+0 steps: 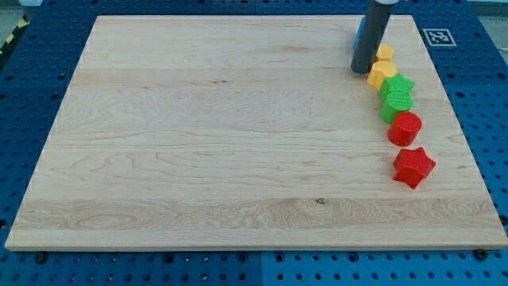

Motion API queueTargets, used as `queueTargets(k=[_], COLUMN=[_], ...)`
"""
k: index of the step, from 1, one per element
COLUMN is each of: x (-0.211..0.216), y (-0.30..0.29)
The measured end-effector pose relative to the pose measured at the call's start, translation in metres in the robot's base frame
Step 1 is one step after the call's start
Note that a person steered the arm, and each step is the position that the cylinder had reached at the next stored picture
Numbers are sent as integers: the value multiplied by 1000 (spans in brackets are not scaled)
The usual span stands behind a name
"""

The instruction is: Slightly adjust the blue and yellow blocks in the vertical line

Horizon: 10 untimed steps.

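We see a pale wooden counter [238,135] on a blue pegboard. Our arm carries no pincer, only a dark rod. Our tip [361,71] rests near the counter's top right corner, touching the left side of a yellow block [382,75]. A second yellow block [385,53] sits just above it. A blue block [359,30] is mostly hidden behind the rod. Below, along the right edge, run a green star [398,86], a green block [392,106], a red cylinder [406,128] and a red star [413,166].
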<state>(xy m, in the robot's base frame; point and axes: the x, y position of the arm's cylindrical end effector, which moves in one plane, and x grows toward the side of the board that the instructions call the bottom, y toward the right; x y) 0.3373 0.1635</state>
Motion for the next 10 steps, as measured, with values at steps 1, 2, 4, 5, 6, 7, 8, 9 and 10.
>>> queueTargets(k=[1,2,4,5,6,7,8,9,10], x=[15,34,37,25,24,24,24,22,-5], y=[-11,-10,-5,3,6,9,11,9,-24])
